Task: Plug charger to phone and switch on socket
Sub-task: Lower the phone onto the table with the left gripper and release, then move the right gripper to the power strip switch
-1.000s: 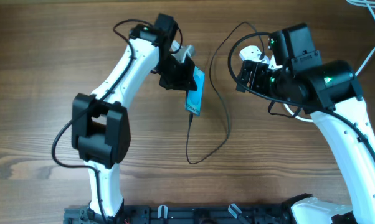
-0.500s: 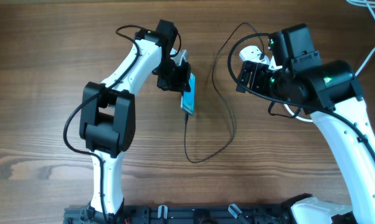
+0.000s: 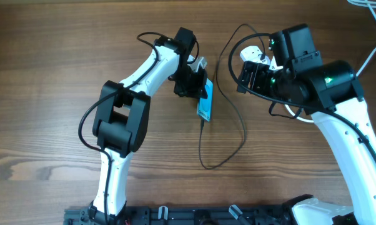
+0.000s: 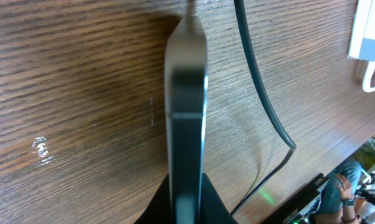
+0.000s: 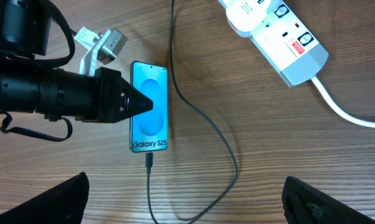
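Glass-fronted, slick, stiff and light, the Galaxy S25 phone (image 5: 150, 112) is mid-table toward the far edge, pinched at one long edge by your left hand (image 5: 130, 104); squeeze gently there, right hand (image 5: 190, 202) gaping empty, limp charger (image 5: 173, 56) trailing from its end.

We are looking down overhead; left wrist is hugging the phone (image 4: 186, 93) edge-on, right wrist is viewing it from above
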You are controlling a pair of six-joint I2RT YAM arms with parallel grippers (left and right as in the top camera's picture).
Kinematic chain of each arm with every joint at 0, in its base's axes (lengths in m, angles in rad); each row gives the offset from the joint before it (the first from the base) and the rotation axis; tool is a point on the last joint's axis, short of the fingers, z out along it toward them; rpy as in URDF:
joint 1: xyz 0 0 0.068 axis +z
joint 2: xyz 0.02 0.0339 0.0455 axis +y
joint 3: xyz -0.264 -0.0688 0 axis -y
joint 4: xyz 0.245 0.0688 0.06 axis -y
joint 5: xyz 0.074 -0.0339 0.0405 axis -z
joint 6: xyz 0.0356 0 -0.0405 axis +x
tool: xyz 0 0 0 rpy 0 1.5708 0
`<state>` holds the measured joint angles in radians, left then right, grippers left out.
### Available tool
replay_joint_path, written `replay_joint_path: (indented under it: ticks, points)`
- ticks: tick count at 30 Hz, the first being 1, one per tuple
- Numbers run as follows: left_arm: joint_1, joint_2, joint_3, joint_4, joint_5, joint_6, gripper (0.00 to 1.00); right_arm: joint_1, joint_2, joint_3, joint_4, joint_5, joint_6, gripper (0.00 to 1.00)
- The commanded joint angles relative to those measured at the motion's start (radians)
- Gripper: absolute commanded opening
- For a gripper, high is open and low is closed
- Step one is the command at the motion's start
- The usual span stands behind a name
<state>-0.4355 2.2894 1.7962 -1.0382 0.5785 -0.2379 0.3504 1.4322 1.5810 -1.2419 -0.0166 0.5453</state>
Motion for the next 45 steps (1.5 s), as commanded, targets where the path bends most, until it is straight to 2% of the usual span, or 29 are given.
replay_joint_path:
  ticks: [1,4,6,13,16,17,18,24,28,30,31,33,35,38,40,42,45]
  points:
    - [-0.006,0.044,0.003,-0.013,0.019,-0.018,0.04,-0.003,-0.002,0.014,-0.001,0.027,-0.007,1.0]
    - [-0.018,0.051,0.002,-0.02,0.014,-0.017,0.05,-0.003,0.01,0.014,-0.001,0.027,-0.008,1.0]
    - [-0.027,0.051,0.002,-0.025,-0.032,-0.017,0.12,-0.003,0.022,0.014,-0.001,0.027,-0.008,1.0]
    - [-0.029,0.051,0.002,-0.066,-0.155,-0.017,0.21,-0.003,0.034,0.014,-0.001,0.027,-0.021,1.0]
    - [-0.026,0.051,0.002,-0.078,-0.188,-0.017,0.36,-0.003,0.034,0.014,-0.001,0.027,-0.021,1.0]
    - [-0.025,0.051,0.002,-0.077,-0.188,-0.017,0.44,-0.003,0.034,0.014,-0.002,0.027,-0.021,1.0]
    - [-0.026,0.051,0.002,-0.077,-0.188,-0.017,0.47,-0.003,0.034,0.014,-0.002,0.027,-0.021,1.0]
    - [-0.023,0.045,0.007,-0.08,-0.187,-0.013,0.58,-0.003,0.034,0.014,-0.003,0.027,-0.021,1.0]
    - [0.002,0.003,0.087,-0.143,-0.187,-0.006,0.67,-0.003,0.034,0.014,-0.004,0.023,0.002,1.0]
    - [0.04,-0.058,0.189,-0.218,-0.187,-0.002,0.82,-0.012,0.034,0.014,0.0,0.026,0.015,1.0]
    - [0.06,-0.088,0.227,-0.248,-0.187,-0.002,0.85,-0.023,0.034,0.014,-0.001,0.028,0.011,1.0]
    - [0.101,-0.169,0.292,-0.299,-0.187,-0.002,1.0,-0.076,0.034,0.014,-0.003,0.027,0.005,1.0]
    - [0.131,-0.261,0.314,-0.313,-0.187,-0.002,1.0,-0.133,0.034,0.014,0.006,0.038,0.005,1.0]
    - [0.183,-0.471,0.314,-0.301,-0.188,-0.002,1.0,-0.189,0.034,0.014,0.014,0.185,0.004,1.0]
    - [0.219,-0.583,0.314,-0.303,-0.253,-0.002,1.0,-0.189,0.04,-0.005,0.029,0.255,0.005,1.0]
    - [0.227,-0.636,0.314,-0.32,-0.378,-0.002,1.0,-0.193,0.058,-0.042,0.057,0.326,0.005,1.0]
    - [0.227,-0.647,0.314,-0.36,-0.428,-0.002,1.0,-0.24,0.129,-0.058,0.103,0.295,0.003,1.0]
